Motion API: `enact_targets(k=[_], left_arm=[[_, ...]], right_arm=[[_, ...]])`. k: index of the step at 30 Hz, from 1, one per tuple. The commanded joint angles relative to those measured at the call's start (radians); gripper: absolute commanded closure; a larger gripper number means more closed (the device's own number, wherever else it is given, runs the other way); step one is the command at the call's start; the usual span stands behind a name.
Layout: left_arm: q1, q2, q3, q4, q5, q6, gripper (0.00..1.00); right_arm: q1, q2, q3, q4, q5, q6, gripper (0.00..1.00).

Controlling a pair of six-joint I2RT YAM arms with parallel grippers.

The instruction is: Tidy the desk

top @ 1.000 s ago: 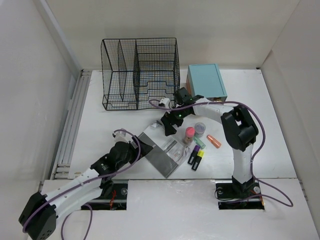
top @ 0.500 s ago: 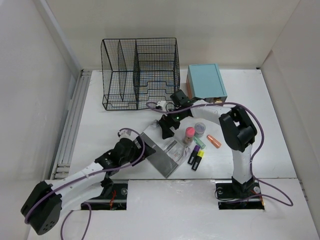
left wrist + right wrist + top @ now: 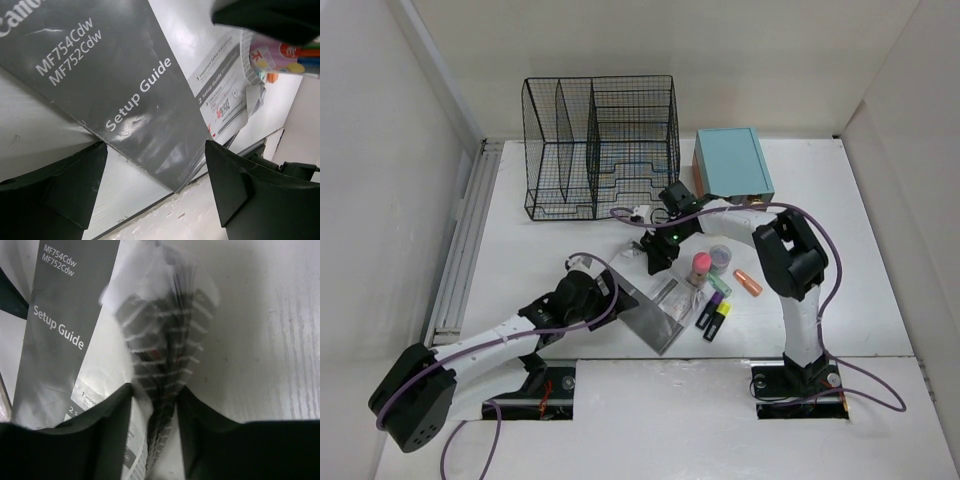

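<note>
While the wire rack (image 3: 600,145) and teal box (image 3: 732,162) stand at the upper middle of the desk (image 3: 840,260), their contents too small to make out, the left gripper (image 3: 155,145) gapes wide at the Setup Guide booklet (image 3: 125,100), holding nothing. The right gripper (image 3: 155,389) has narrowed around the plastic packet (image 3: 160,315); whether it grips, I cannot tell. The left arm has reached further right.

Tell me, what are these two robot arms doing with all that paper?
They are tidying a white desk. The left arm holds its jaws open over the edge of a grey Setup Guide booklet, which lies flat. The right arm has its jaws pinched on a crinkled clear plastic packet of leaflets by the booklet. Highlighters lie nearby, and a wire rack stands behind.
</note>
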Motion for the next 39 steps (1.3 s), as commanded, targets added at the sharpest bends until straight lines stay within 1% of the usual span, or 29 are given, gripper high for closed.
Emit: enact_targets(k=[1,4,5,7,12,15,18,23,25,28,29,32,33,35,36,39], left_arm=[[-0.012,0.037,-0.024,-0.053,-0.004,0.025,0.22],[-0.012,0.027,-0.014,-0.062,-0.016,0.025,0.22],[-0.012,0.027,-0.014,-0.075,-0.026,0.025,0.22],[-0.012,0.014,-0.005,-0.09,-0.026,0.025,0.22],[-0.012,-0.128,0.004,-0.191,-0.094,0.025,0.15],[-0.012,-0.215,0.013,-0.265,-0.113,0.016,0.1],[-0.012,-0.274,0.013,-0.3,-0.124,0.007,0.09],[-0.012,-0.271,-0.017,-0.277,-0.124,-0.002,0.09],[-0.012,-0.259,-0.031,-0.242,-0.124,-0.002,0.09],[-0.012,-0.249,-0.042,-0.135,-0.113,0.019,0.1],[-0.012,-0.249,-0.066,-0.068,-0.113,0.019,0.1],[-0.012,-0.269,-0.115,0.049,-0.073,0.019,0.15],[-0.012,-0.278,-0.129,0.141,-0.056,0.019,0.15],[-0.012,-0.279,-0.158,0.21,-0.027,0.019,0.16],[-0.012,-0.288,-0.158,0.271,-0.018,0.019,0.16],[-0.012,-0.288,-0.184,0.348,0.011,0.028,0.16]], right_arm=[[0.059,0.033,0.03,-0.138,-0.161,-0.071,0.59],[0.059,0.019,0.03,-0.15,-0.183,-0.091,0.92],[0.059,-0.004,0.04,-0.16,-0.183,-0.091,1.0],[0.059,-0.029,0.04,-0.16,-0.183,-0.091,1.0],[0.048,-0.128,0.049,-0.181,-0.226,-0.1,1.0],[0.001,-0.17,0.049,-0.193,-0.298,-0.1,1.0],[-0.045,-0.204,0.058,-0.213,-0.374,-0.125,1.0],[-0.088,-0.214,0.067,-0.278,-0.48,-0.178,1.0],[-0.089,-0.214,0.067,-0.298,-0.52,-0.192,1.0],[-0.098,-0.205,0.067,-0.322,-0.565,-0.217,1.0],[-0.098,-0.205,0.067,-0.322,-0.576,-0.226,1.0],[-0.098,-0.178,0.067,-0.364,-0.623,-0.251,1.0],[-0.098,-0.164,0.078,-0.377,-0.634,-0.281,1.0],[-0.098,-0.153,0.078,-0.411,-0.658,-0.306,1.0],[-0.098,-0.153,0.087,-0.411,-0.658,-0.323,1.0],[-0.098,-0.142,0.087,-0.44,-0.681,-0.346,1.0]])
